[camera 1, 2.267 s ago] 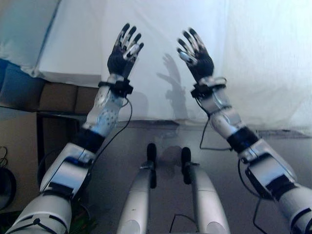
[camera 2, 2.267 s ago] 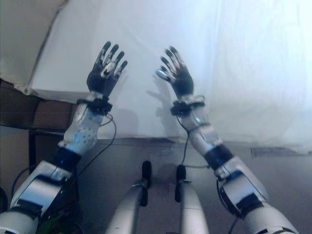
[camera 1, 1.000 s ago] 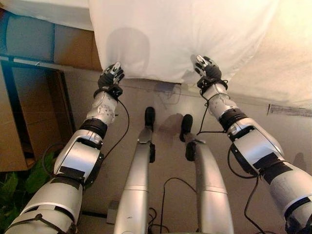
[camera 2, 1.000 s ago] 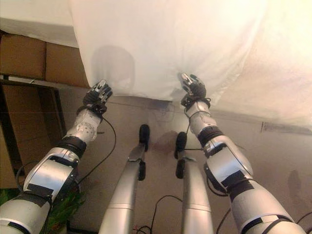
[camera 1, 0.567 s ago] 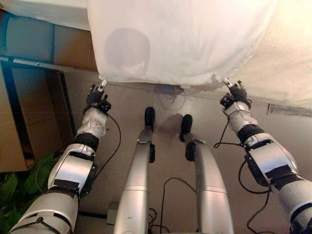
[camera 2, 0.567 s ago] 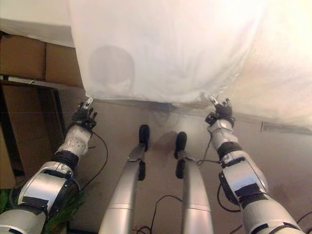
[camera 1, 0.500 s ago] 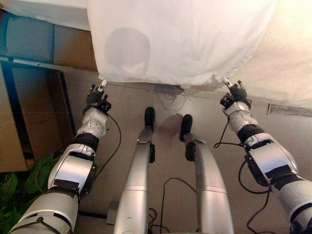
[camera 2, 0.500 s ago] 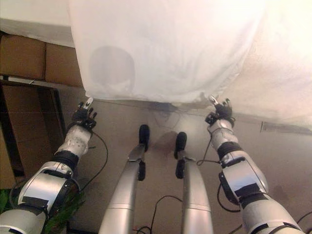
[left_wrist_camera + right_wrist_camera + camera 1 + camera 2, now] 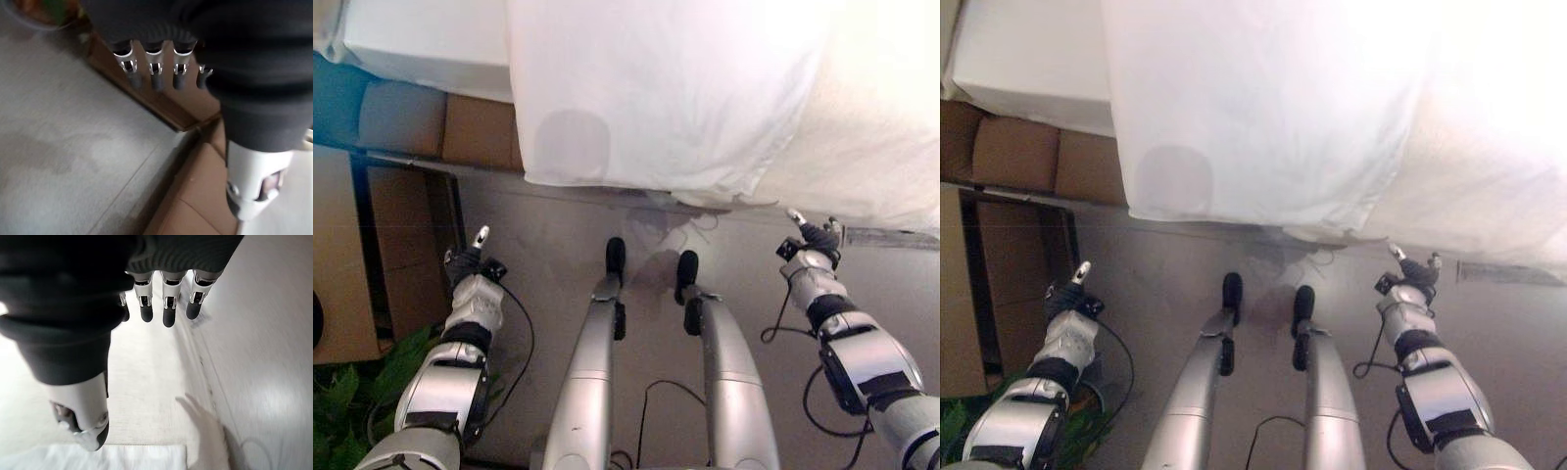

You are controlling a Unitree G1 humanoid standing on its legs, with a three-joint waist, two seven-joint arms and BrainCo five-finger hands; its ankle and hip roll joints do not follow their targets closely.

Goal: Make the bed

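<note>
A white sheet [image 9: 675,98] lies spread over the bed and hangs over its near edge, a crumpled bit [image 9: 705,201] low at the hem. The cream mattress side [image 9: 871,157] shows to the right of it. My left hand [image 9: 465,264] hangs low over the grey floor at the left, well away from the sheet, fingers [image 9: 154,78] relaxed and empty. My right hand [image 9: 815,238] is just below the bed's edge at the right, fingers [image 9: 166,313] relaxed, holding nothing. A corner of white cloth [image 9: 205,431] shows past it.
The brown padded bed base shows under the white mattress [image 9: 421,44] at the upper left. A dark-framed brown panel [image 9: 382,245] stands beside my left arm, green leaves [image 9: 342,411] below it. A pale strip [image 9: 901,238] lies on the floor at the right.
Both hands have let go of the sheet's hem, then dropped lower and further apart. The sheet now hangs still over the bed's edge. The camera view has shifted.
</note>
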